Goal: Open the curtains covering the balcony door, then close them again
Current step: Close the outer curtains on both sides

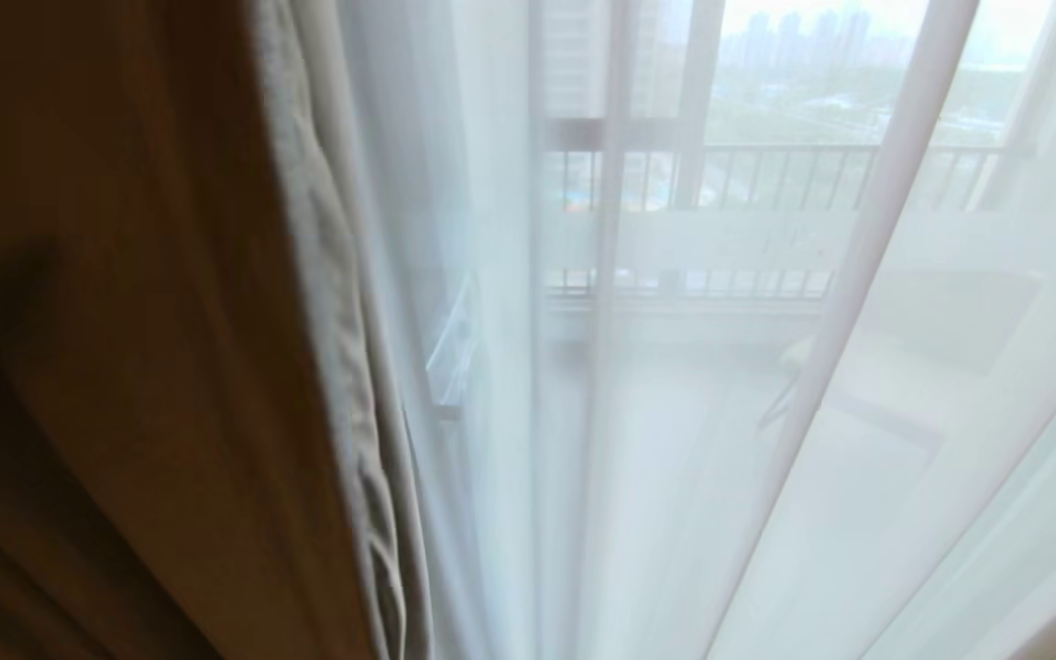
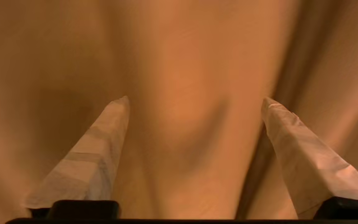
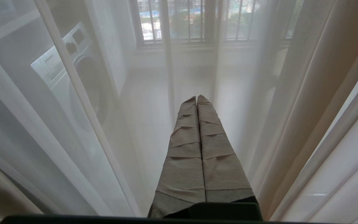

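Curtains, two layers, hanging in front of the balcony door. Opaque layer [image 1: 152,367]: thick brown fabric, filling the left third of the head view, with a pale folded hem edge running down its right side. Sheer layer [image 1: 675,440]: thin white see-through fabric in long vertical pleats, covering the middle and right of the head view, just beside the opaque layer's hem. Balcony door [image 1: 620,247]: seen only through the sheer layer; a horizontal frosted white band crosses it. Outer railing [image 1: 766,179]: dark vertical bars, farther off behind the door, with hazy buildings and greenery beyond. Washing machine [image 3: 73,71]: white front-loader with a round door, on the balcony's left side, visible through the sheer fabric in the right wrist view. Balcony floor [image 3: 154,102]: pale, stretching toward the far barred window. Left hand [image 2: 194,99]: open, its two tape-wrapped fingers [image 2: 104,140] spread wide and holding nothing; it faces the opaque fabric [image 2: 185,62], which fills its whole wrist view in soft folds, and whether the fingertips touch the cloth cannot be told. Right hand [image 3: 197,98]: closed, its two wrapped fingers pressed together along their length with nothing between them, pointing at the sheer fabric [image 3: 89,130] with folds hanging on both sides. Neither arm appears in the head view.
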Motion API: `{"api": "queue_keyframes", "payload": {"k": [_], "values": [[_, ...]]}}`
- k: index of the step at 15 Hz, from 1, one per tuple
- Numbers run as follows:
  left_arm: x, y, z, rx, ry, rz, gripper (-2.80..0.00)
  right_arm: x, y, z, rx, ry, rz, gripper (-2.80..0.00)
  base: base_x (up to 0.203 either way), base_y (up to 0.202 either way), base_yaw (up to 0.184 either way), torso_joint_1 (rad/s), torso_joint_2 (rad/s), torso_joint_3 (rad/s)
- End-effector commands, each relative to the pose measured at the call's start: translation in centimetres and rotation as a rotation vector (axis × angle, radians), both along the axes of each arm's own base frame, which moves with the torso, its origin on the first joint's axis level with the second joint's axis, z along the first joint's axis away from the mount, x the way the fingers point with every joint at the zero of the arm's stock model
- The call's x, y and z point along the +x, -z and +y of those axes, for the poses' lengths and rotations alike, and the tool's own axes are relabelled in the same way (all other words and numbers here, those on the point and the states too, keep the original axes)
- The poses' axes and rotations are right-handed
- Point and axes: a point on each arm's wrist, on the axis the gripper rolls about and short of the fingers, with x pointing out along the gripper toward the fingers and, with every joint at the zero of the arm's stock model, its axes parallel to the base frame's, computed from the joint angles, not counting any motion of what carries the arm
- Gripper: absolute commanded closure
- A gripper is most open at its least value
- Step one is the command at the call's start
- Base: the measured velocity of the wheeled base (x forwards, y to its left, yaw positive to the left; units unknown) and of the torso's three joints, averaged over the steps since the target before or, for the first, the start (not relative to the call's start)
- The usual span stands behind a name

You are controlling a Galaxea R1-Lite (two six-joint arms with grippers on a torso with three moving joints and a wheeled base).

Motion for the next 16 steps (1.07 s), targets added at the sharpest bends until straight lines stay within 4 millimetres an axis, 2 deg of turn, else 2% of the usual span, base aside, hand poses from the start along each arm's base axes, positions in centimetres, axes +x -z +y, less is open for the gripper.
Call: {"api": "queue_keyframes", "payload": {"k": [1,7,8,12,16], "values": [[-2.8,1.0,-0.2,-0.003,0.0,-0.042,-2.8,0.0,0.0,0.0,0.0,0.0,0.001,0.0,0.0,0.0,0.0,0.0,0.0,0.0],[-3.5,1.4,-0.2,-0.007,0.001,-0.017,-2.8,0.0,0.0,0.0,0.0,0.0,0.001,0.0,0.0,0.0,0.0,0.0,0.0,0.0],[-3.5,1.5,-0.2,-0.007,0.001,-0.017,0.0,0.0,0.0,0.0,0.0,0.0,0.001,0.0,0.0,0.0,0.0,0.0,0.0,0.0],[-3.4,1.8,-0.2,-0.009,-0.01,-0.003,0.0,0.0,0.0,0.0,0.0,0.0,0.001,0.0,0.0,0.0,0.0,0.0,0.0,0.0],[-3.4,5.1,-0.2,-0.01,-0.013,0.076,0.0,0.0,0.0,0.0,0.0,0.0,0.001,0.0,0.0,0.0,0.0,0.0,0.0,0.0]]}}
